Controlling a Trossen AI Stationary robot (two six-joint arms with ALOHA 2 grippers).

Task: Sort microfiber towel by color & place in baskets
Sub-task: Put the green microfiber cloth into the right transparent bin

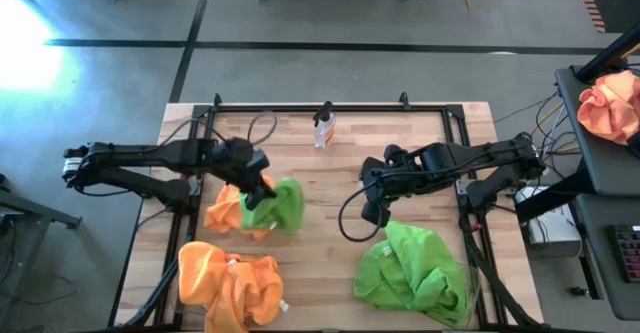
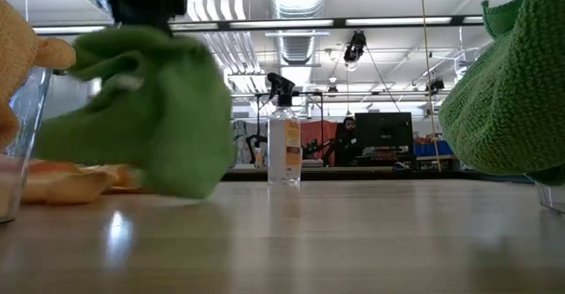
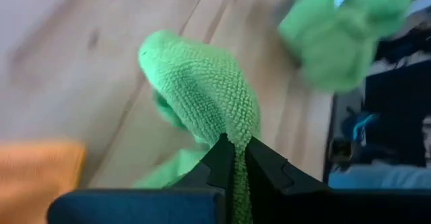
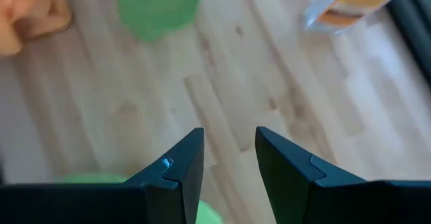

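Note:
My left gripper (image 1: 256, 187) is over the table's left-middle, shut on a lime green microfiber towel (image 1: 281, 206), which also shows in the low view (image 2: 150, 117). An orange towel (image 1: 224, 213) lies flat on the table beside and partly under it. The left basket (image 1: 192, 303) at the near left holds orange towels (image 1: 232, 288). The right basket (image 1: 470, 291) at the near right holds green towels (image 1: 412, 271). My right gripper (image 1: 374, 213) is open over bare table, just beyond the green pile, touching nothing. My left gripper pinches a bunched fold of the green towel (image 3: 232, 131) between its two fingers (image 3: 217, 162), coming from above. The towel hangs below the gripper in a loose lump (image 2: 168, 144). I cannot tell whether its lower end touches the table or the orange towel.
A small clear spray bottle (image 1: 323, 129) stands upright near the far edge, at the middle. Bare wood lies between the two arms (image 1: 325, 233). A peach-orange cloth bundle (image 1: 610, 105) sits on a side stand off the table's right. A black frame (image 1: 330, 106) runs along the table's far edge.

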